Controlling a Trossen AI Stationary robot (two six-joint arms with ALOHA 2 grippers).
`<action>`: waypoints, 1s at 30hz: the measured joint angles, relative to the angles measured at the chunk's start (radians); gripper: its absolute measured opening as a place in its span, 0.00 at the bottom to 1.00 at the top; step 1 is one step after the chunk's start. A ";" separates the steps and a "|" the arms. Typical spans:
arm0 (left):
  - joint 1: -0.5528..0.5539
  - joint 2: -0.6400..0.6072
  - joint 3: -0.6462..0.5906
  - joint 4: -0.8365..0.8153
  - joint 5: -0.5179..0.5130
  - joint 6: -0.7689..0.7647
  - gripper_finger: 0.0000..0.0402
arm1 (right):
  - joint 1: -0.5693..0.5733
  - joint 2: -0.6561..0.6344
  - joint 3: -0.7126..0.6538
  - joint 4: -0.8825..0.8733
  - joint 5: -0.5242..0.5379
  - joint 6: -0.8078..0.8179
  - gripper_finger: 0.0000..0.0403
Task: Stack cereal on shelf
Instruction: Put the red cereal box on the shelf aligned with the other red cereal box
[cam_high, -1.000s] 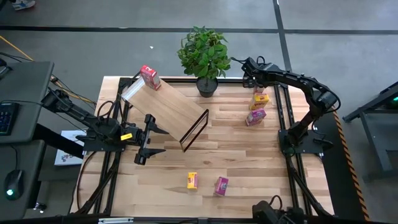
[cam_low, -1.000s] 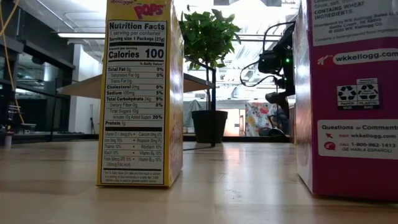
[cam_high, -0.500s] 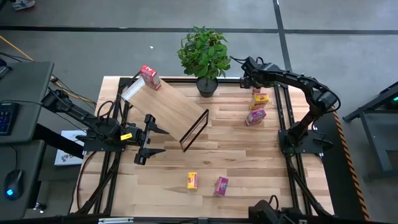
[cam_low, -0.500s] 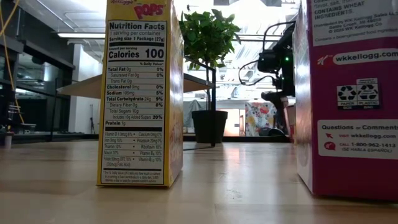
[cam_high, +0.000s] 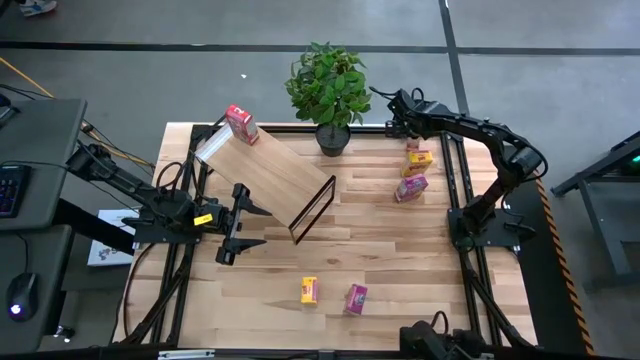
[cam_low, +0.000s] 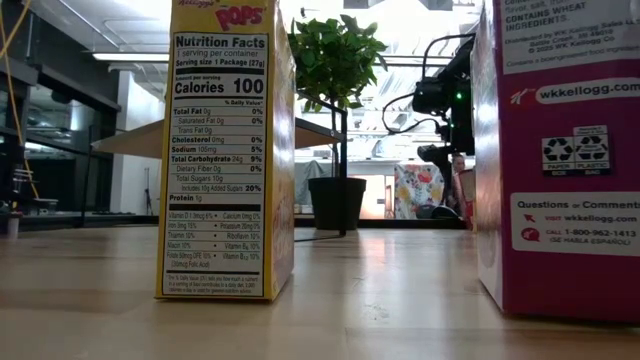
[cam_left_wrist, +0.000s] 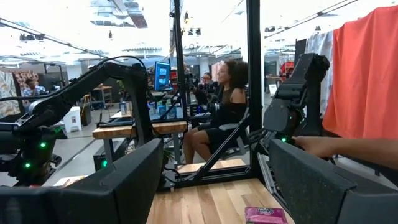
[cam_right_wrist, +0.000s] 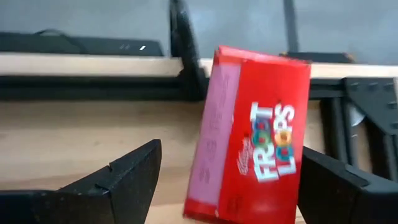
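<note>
The shelf (cam_high: 268, 172), a slanted light-wood board on a black wire frame, stands at the table's far left with one red cereal box (cam_high: 240, 123) on its upper end. My right gripper (cam_high: 408, 132) hangs open at the far right, pointing down. Its fingers stand on either side of an upright red cereal box (cam_right_wrist: 255, 143) without touching it. A yellow box (cam_high: 420, 158) and a pink box (cam_high: 411, 187) lie just nearer. Another yellow box (cam_high: 309, 290) and pink box (cam_high: 356, 298) stand near the front edge. My left gripper (cam_high: 262, 226) waits open beside the shelf's near end.
A potted plant (cam_high: 328, 90) stands at the far edge between the shelf and my right gripper. Black rails (cam_high: 455, 190) run along the table's sides. Bare wood lies in the table's middle. In the left wrist view, people sit beyond the table.
My right gripper has turned slightly at the wrist above the red box, its head shifting a little to the left. It stays open. The boxes and my left arm have kept still.
</note>
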 joint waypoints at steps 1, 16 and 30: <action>0.000 0.000 0.000 0.000 0.000 0.000 0.71 | 0.000 0.000 0.000 -0.001 0.020 0.016 0.78; 0.000 0.000 0.000 -0.007 0.000 -0.001 0.71 | 0.000 0.000 0.000 -0.023 0.119 0.112 0.73; 0.000 -0.005 0.000 -0.014 0.000 -0.001 0.71 | -0.001 0.000 0.000 -0.031 0.163 0.054 0.40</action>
